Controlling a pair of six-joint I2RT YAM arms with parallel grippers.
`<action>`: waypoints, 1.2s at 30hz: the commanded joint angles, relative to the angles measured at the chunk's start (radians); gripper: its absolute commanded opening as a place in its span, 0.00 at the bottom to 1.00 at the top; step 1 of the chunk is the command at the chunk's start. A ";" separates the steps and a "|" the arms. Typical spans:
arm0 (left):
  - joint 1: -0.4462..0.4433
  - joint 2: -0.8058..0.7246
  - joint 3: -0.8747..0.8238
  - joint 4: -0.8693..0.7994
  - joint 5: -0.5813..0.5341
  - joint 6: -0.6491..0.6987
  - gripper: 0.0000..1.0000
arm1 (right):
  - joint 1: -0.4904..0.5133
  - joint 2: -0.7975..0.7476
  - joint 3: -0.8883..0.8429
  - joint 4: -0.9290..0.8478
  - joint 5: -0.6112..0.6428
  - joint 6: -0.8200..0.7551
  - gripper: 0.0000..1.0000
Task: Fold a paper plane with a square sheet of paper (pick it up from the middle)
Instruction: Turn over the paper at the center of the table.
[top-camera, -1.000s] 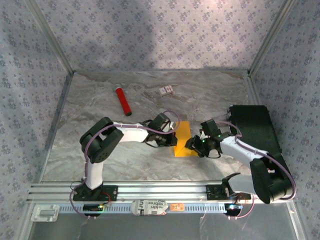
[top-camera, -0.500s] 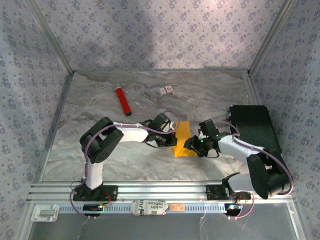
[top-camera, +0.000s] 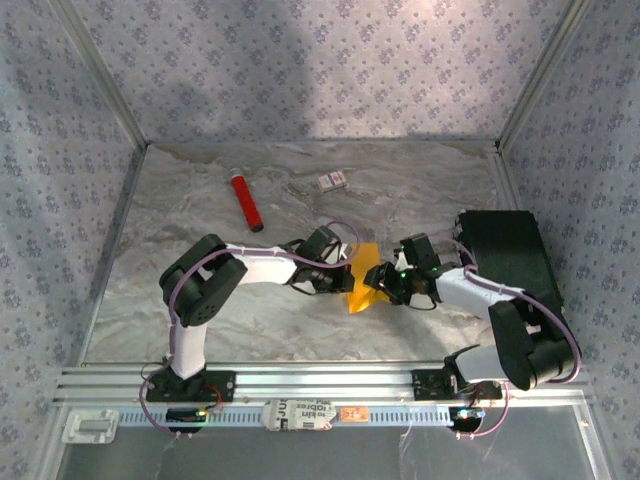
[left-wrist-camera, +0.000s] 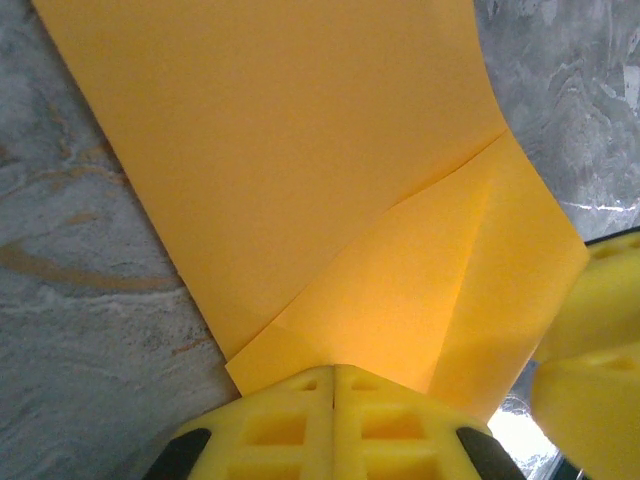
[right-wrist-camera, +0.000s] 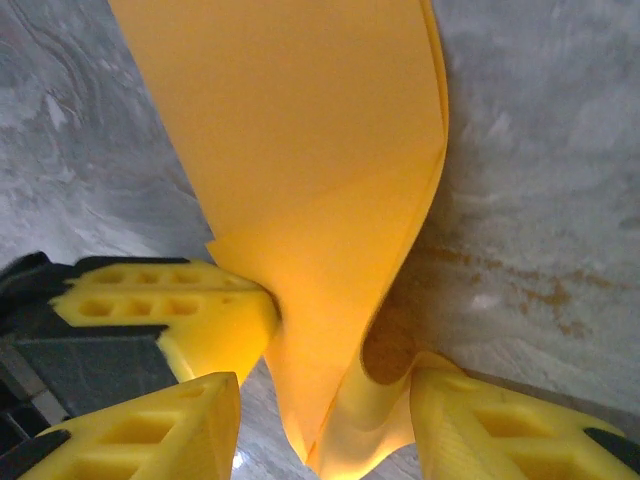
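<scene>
left gripper (left-wrist-camera: 333, 372): fingers (left-wrist-camera: 400, 425) pressed together, pressing down on a folded part of the sheet of paper (left-wrist-camera: 300, 150)
right gripper (right-wrist-camera: 325, 400): fingers (right-wrist-camera: 500, 425) apart, the sheet's curled edge loose between them
sheet of paper: orange-yellow, creased, mid-table between both grippers
table (top-camera: 200, 290): grey marble; red tube (top-camera: 246, 203) and white card (top-camera: 333, 181) well apart, farther back

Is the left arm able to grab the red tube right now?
Probably not right away. The left end effector is pressing down on the orange paper, so it would have to lift off first. The red tube lies farther back on the table, with nothing in between.
</scene>
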 joint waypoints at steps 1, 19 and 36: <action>0.002 0.038 -0.001 -0.100 -0.012 0.014 0.04 | -0.029 -0.007 0.010 0.030 -0.034 -0.025 0.49; 0.004 0.042 0.010 -0.104 -0.003 0.009 0.04 | -0.135 0.086 -0.003 0.134 -0.132 -0.048 0.46; 0.007 0.033 0.004 -0.101 -0.003 0.003 0.04 | -0.158 0.114 -0.044 0.227 -0.168 -0.046 0.38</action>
